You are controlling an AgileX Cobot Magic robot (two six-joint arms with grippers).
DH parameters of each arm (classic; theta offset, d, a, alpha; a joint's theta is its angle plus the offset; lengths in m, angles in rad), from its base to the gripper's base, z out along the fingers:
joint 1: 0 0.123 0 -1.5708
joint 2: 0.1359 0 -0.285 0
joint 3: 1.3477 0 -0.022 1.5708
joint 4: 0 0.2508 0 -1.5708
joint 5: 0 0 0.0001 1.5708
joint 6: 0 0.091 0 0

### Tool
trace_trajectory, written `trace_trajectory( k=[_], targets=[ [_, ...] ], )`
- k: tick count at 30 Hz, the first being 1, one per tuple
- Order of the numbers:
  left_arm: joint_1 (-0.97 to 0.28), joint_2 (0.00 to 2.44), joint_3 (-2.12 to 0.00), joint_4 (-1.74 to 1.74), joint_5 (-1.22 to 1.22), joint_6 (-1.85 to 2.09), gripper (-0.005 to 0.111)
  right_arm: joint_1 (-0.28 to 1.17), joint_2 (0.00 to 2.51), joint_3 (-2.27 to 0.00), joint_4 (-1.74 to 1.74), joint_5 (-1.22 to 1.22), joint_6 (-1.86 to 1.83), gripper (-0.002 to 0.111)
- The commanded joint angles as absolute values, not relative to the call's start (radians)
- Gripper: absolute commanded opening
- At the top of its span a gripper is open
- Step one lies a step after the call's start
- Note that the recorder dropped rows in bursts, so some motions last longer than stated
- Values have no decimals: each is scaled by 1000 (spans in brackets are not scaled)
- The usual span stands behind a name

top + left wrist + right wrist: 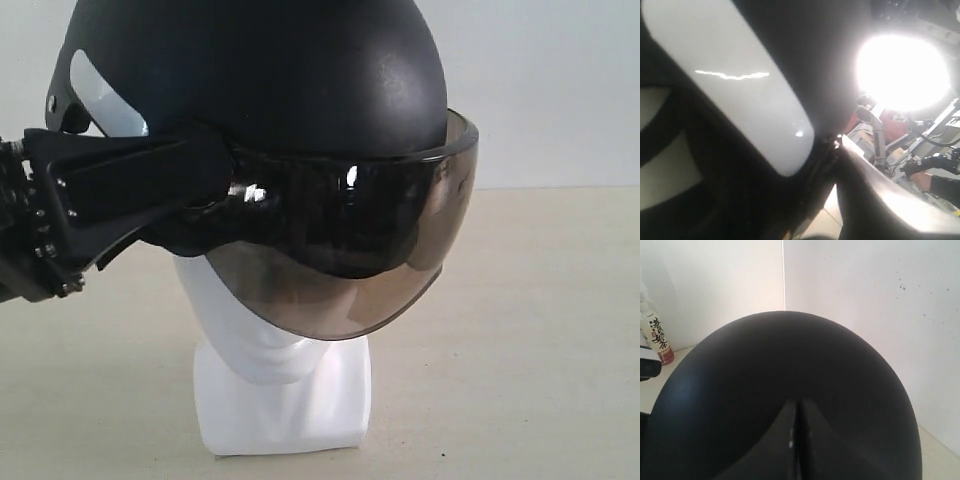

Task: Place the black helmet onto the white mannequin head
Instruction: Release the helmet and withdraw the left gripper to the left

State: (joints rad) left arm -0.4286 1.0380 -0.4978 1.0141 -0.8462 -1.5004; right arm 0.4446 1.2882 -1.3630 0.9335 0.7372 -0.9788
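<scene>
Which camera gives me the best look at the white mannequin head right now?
The exterior view: the white mannequin head shows its chin, neck and squared base below the black helmet. The left wrist view shows only a close, glossy white patch of the helmet; the right wrist view shows only the helmet's dome.

One piece of writing was found, in the right wrist view: a short column of dark East Asian characters, printed on the pale label of a bottle (659, 337). The bottle was seen well apart from the right gripper (797, 440), past the edge of the black helmet (790, 380) beneath that claw. The characters were too small to be read with certainty.
</scene>
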Motion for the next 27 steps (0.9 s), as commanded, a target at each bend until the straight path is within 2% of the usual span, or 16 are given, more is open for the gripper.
trace_trajectory(
  k=[1, 11, 16, 22, 27],
  targets=[
    [-438, 937, -479, 1291, -731, -1637, 44, 499, 1343, -1343, 858, 785, -985, 0],
    [-438, 817, -479, 1639, -512, -1976, 44, 510, 1350, -1343, 838, 756, -969, 0],
    [-438, 811, -479, 1702, -469, -2051, 44, 510, 1350, -1343, 839, 748, -969, 0],
    [-438, 809, -468, 1744, -543, -2101, 43, 510, 1350, -1343, 839, 752, -960, 0],
    [-438, 809, -434, 1744, -620, -2101, 34, 510, 1350, -1343, 839, 755, -952, 0]
  ],
)
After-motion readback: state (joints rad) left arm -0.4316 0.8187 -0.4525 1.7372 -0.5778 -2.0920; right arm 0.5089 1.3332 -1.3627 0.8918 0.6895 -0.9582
